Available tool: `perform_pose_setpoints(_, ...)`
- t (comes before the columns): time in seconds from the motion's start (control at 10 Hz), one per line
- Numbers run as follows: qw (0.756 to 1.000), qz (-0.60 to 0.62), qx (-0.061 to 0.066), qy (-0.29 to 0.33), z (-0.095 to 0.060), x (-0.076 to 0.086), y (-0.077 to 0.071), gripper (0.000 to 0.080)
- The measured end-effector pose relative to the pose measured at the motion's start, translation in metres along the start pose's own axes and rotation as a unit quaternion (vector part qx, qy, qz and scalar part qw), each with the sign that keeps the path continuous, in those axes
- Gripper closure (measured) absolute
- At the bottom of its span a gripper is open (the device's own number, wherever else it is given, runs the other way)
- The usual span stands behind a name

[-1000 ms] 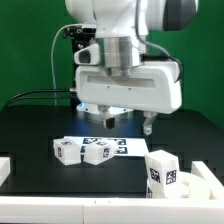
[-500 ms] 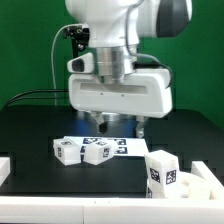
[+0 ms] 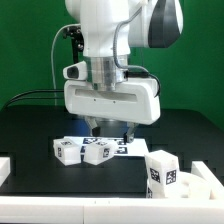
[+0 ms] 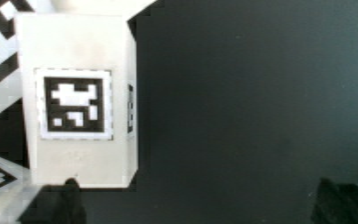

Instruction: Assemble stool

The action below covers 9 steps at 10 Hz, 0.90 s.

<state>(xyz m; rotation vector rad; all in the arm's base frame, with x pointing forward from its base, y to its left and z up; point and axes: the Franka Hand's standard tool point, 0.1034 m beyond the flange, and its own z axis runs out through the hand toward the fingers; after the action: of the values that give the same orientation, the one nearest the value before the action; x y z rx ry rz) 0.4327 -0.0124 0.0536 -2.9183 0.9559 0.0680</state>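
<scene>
Tool (image 3: pixel 111 132), jaws wide apart and empty, above a white stool leg (image 4: pixel 78 100), nearer one finger.

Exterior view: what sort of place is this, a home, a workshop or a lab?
Most likely a robotics lab bench: a black table against a plain green backdrop, white stool legs bearing square tags, and a flat marker board.

Bright, even light; wrist view perhaps slightly soft.
</scene>
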Motion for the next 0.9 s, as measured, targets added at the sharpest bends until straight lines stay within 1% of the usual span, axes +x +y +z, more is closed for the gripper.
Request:
perform_pose_setpoints(0.1,1.0,-0.001,0.0,-0.001,0.001,0.0,0.002,0.015)
perform_pose_setpoints(0.2,1.0,0.003,0.001,-0.006,0.003,-0.002,0.011,0.015)
perform_pose_setpoints(0.4,1.0,0.0,-0.005,-0.014,0.009,-0.013,0.024,0.015)
perform_pose_setpoints(0.5,1.0,-0.003,-0.008,-0.011,0.013,-0.014,0.029,0.015)
perform_pose_setpoints(0.6,1.0,-0.002,-0.013,-0.003,0.02,-0.014,0.034,0.015)
perform_pose_setpoints(0.7,1.0,-0.007,-0.022,0.008,0.033,-0.018,0.037,0.015)
perform_pose_setpoints(0.8,1.0,-0.01,-0.026,0.01,0.041,-0.021,0.037,0.015)
perform_pose_setpoints(0.9,0.999,-0.014,-0.029,0.009,0.044,-0.023,0.037,0.015)
